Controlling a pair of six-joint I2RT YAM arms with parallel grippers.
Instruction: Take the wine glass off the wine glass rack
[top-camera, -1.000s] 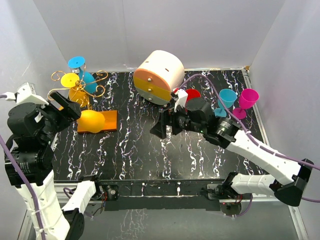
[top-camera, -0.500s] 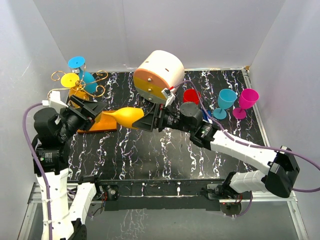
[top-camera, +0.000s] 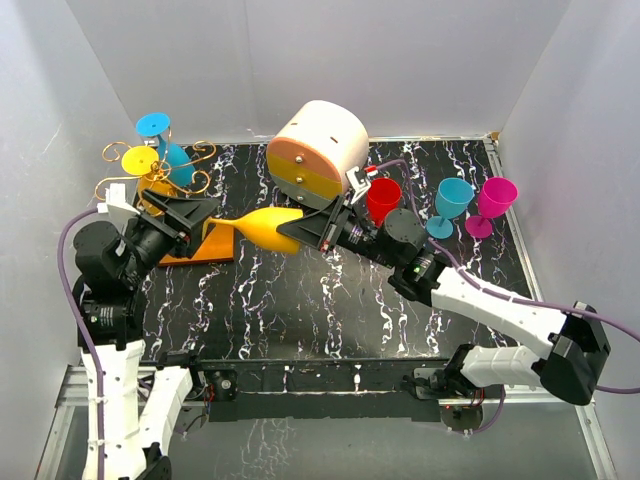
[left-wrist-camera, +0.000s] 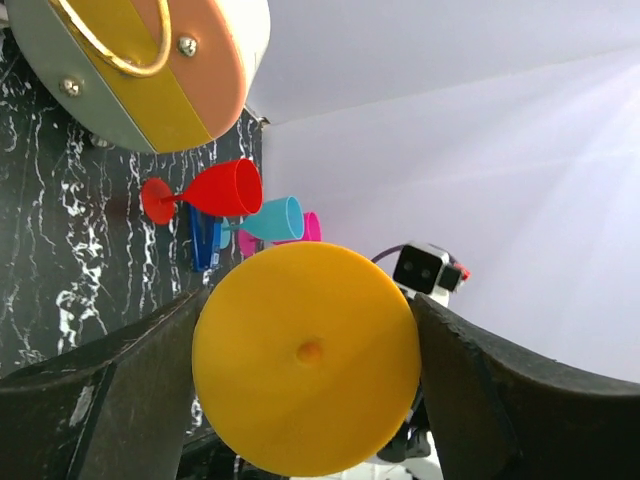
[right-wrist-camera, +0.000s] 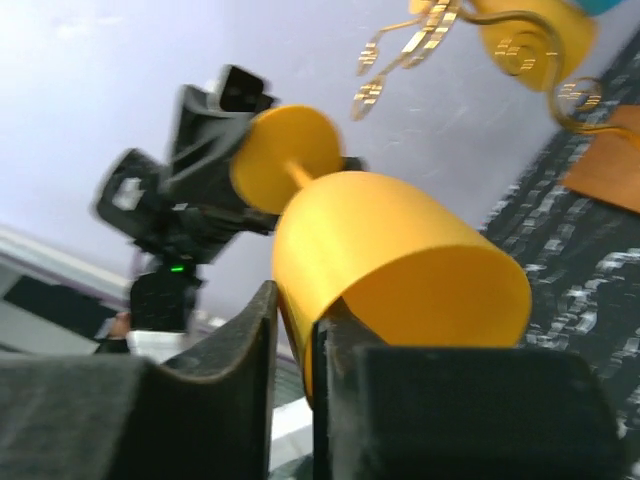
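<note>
A yellow wine glass (top-camera: 262, 228) hangs level above the table, off the wine glass rack (top-camera: 192, 158). My right gripper (top-camera: 297, 231) is shut on the wall of its bowl (right-wrist-camera: 400, 260), with one finger inside the rim and one outside. My left gripper (top-camera: 203, 214) is open. Its fingers stand on either side of the glass's round foot (left-wrist-camera: 305, 355), with a thin gap on the right side. The rack's gold wire (right-wrist-camera: 410, 50) still carries another yellow glass (top-camera: 148, 172) and a blue one (top-camera: 165, 142) above its orange base (top-camera: 190, 252).
A white-and-orange drawer box (top-camera: 320, 150) stands right behind the held glass. Red (top-camera: 383, 198), teal (top-camera: 453, 200) and pink (top-camera: 495, 200) glasses stand upright at the back right. White walls close in the table on three sides.
My right gripper came in from the middle of the table and shut on the yellow glass's bowl. The glass has shifted right, away from the rack's base. My left jaws have widened.
</note>
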